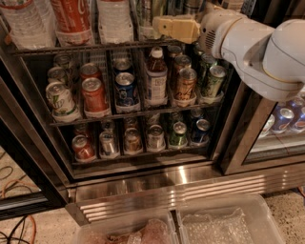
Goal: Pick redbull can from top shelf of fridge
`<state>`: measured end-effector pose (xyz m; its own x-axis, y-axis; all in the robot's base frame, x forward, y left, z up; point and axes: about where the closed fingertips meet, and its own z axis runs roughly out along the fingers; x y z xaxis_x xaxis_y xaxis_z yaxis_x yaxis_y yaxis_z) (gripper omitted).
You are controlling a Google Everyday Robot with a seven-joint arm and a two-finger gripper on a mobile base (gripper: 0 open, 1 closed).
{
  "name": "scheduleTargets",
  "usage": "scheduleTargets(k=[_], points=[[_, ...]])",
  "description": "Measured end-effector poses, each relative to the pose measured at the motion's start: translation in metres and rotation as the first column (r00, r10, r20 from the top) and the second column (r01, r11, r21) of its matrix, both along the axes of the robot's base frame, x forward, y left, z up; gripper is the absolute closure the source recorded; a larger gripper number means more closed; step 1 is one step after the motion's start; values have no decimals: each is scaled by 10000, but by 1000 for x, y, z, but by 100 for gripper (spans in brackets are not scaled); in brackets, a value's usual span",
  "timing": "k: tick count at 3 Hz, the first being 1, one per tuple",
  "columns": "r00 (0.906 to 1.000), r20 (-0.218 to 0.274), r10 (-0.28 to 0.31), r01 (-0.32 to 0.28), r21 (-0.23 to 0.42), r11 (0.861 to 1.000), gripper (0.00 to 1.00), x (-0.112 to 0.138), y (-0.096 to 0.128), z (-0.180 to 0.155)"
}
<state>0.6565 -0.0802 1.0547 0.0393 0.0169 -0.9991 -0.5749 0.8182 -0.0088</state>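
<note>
The fridge [143, 188] stands open, with a ribbed steel base. Its top shelf [71, 47] is a dark wire rack holding a water bottle [26, 21], a red cola bottle [71, 19] and a clear bottle [114, 19] in clear holders. Right of them stand slim silver cans [164, 7], cut off by the top edge. I cannot tell which is the redbull can. My gripper [174, 28], tan, on a white arm [257, 47], is at the shelf's right end, just in front of these cans, pointing left.
Two lower wire racks hold short cans: a red one [94, 95], a blue one [125, 88], a brown bottle [156, 76], green ones [213, 78]. A second glass door [267, 143] at right shows more cans. Clear plastic bins [219, 224] sit on the floor. Cables [19, 224] lie at left.
</note>
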Motion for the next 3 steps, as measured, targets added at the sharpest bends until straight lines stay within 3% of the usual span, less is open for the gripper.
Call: scheduleTargets(k=[3], points=[[9975,-246,-659,659,-15,9978,67,11,-9,1]])
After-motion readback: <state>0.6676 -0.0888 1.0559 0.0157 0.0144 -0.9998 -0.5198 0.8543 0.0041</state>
